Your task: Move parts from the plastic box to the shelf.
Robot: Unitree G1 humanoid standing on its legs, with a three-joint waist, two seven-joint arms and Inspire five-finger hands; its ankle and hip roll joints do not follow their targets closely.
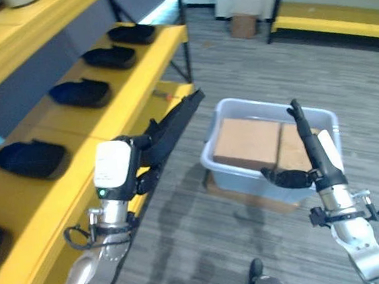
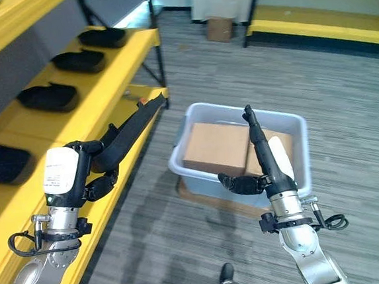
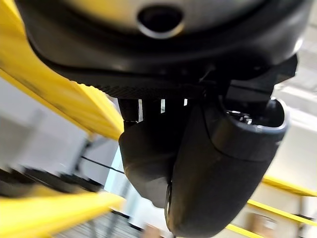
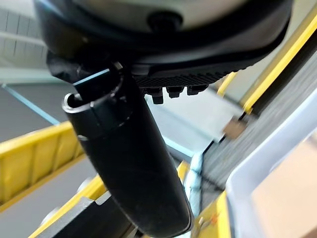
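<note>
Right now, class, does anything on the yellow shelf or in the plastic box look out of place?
Nothing stands out: the black parts sit in a row on the yellow shelf, and two brown cardboard boxes lie flat inside the pale plastic box.

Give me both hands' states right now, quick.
Left hand: nearly closed, holding a black part.
Right hand: open, fingers straight above the box, holding nothing.
</note>
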